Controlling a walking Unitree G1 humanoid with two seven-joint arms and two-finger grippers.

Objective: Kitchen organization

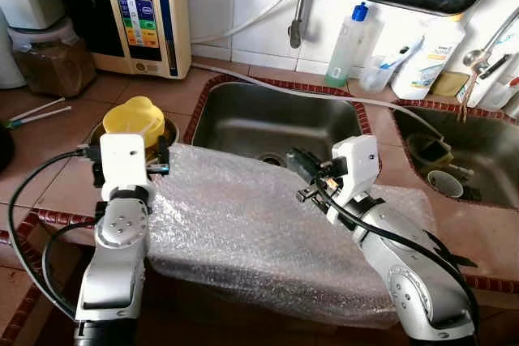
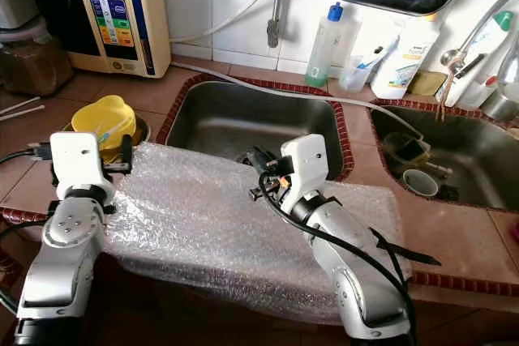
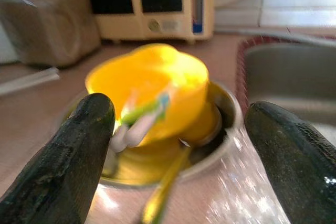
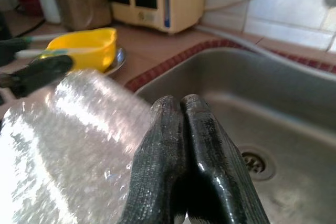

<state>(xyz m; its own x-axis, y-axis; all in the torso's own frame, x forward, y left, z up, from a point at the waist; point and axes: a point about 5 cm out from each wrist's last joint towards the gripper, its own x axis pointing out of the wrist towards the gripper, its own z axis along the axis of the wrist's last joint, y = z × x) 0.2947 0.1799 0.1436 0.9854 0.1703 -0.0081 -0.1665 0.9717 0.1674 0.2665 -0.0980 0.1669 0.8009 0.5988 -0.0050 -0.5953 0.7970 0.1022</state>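
Spread claw (image 3: pixel 176 145) before yellow cup (image 3: pixel 152 85)

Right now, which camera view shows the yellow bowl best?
The left wrist view: the yellow bowl is close, between the open left end effector fingers. Both eye views show it small, partly behind the left wrist; the right wrist view shows it far off, from the side.

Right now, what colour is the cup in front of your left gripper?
Yellow cup, clearest in the left wrist view.

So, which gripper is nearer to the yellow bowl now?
The left. The left gripper is open right in front of the yellow bowl, at the bubble wrap's edge. The right gripper, shut, hovers over the sink's front rim, well away.
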